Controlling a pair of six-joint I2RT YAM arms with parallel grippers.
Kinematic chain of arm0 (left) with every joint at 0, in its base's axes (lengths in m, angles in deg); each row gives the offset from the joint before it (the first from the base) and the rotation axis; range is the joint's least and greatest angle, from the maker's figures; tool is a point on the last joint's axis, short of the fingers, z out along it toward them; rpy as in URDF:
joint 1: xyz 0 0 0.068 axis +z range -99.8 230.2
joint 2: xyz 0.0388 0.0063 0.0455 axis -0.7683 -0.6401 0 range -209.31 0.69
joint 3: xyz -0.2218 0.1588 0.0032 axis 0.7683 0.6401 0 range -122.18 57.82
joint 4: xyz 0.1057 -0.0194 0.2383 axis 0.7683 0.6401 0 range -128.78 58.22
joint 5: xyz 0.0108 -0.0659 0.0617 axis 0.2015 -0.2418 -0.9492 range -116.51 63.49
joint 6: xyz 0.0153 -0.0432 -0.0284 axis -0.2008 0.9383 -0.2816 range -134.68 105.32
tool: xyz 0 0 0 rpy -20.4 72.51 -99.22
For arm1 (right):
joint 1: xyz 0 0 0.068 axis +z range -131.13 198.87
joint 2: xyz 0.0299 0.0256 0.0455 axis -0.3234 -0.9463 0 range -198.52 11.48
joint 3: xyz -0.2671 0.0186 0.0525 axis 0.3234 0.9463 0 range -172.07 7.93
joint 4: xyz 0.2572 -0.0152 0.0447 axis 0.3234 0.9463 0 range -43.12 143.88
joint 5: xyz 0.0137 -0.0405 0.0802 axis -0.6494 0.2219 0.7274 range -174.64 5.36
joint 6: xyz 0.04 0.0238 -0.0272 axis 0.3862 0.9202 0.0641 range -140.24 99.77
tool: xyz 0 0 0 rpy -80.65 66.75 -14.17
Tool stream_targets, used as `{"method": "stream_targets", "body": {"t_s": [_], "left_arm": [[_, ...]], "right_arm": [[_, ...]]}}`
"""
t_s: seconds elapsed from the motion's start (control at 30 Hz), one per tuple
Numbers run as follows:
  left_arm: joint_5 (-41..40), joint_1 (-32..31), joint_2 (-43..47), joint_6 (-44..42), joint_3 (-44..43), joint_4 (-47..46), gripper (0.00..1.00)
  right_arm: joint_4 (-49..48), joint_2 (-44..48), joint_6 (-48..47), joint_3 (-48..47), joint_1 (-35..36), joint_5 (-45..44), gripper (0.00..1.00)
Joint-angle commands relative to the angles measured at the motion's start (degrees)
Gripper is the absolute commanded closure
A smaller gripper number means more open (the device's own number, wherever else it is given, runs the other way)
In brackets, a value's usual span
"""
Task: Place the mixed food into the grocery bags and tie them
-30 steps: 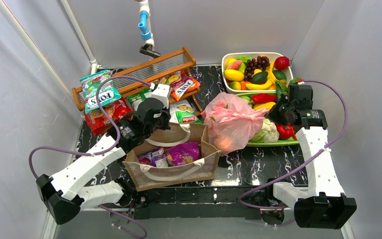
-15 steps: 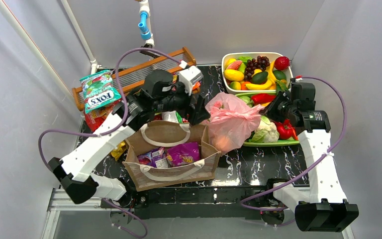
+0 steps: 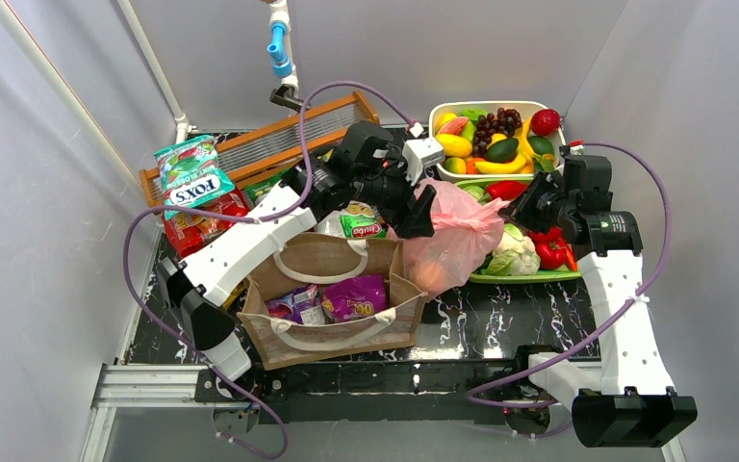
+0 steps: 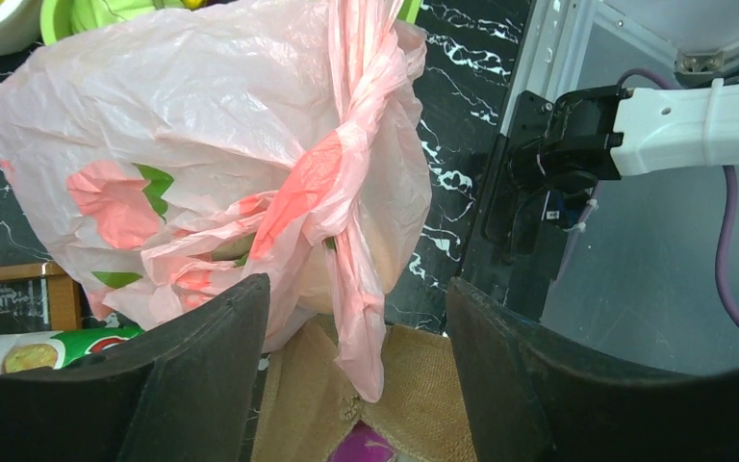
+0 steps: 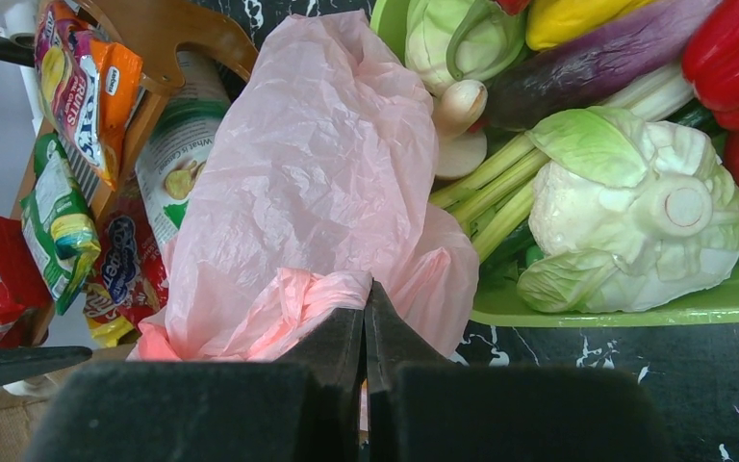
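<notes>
The pink grocery bag (image 3: 447, 245) sits tied between the brown tote (image 3: 332, 332) and the green tray (image 3: 529, 276). My right gripper (image 3: 518, 214) is shut on the bag's bunched handle (image 5: 298, 294). My left gripper (image 3: 421, 219) hovers open at the bag's left side. The twisted handle's loose tail (image 4: 361, 337) hangs between its fingers (image 4: 202, 366) without being pinched. The tote holds a purple snack packet (image 3: 354, 296) and others. A Fox's packet (image 3: 192, 183) and other packets lie by the rack. A cauliflower (image 5: 635, 221) rests on the green tray (image 5: 635, 306).
A wooden slatted rack (image 3: 279, 140) stands at the back left. A white tray (image 3: 441, 114) of toy fruit sits at the back right. Grey walls close in on both sides. A blue-and-white pipe fitting (image 3: 279, 48) hangs at the back.
My left arm swung right from behind the tote to the pink bag, and its gripper opened. The right gripper kept its hold and barely moved.
</notes>
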Motion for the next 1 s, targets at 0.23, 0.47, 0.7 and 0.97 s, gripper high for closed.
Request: {"method": "stream_targets", "body": {"t_s": [0.23,0.47,0.7,0.97], "left_arm": [[-0.71,-2.26,-1.11,-1.18,-2.14,2.21,0.42],[-2.1,-2.63,-0.63,-1.03,-0.43,1.49,0.5],[-6.22,-3.1,-1.7,-1.22,-0.67,1.57,0.52],[-6.51,-3.39,-2.17,-1.74,-0.2,1.92,0.62]], "right_arm": [[-0.5,-0.15,-0.63,-2.6,0.41,1.23,0.99],[-0.73,-0.28,-0.54,-2.55,0.42,1.91,0.99],[-0.95,-0.19,-0.59,-2.6,0.42,2.26,0.99],[-1.13,-0.15,-0.58,-2.68,0.42,2.78,0.99]]}}
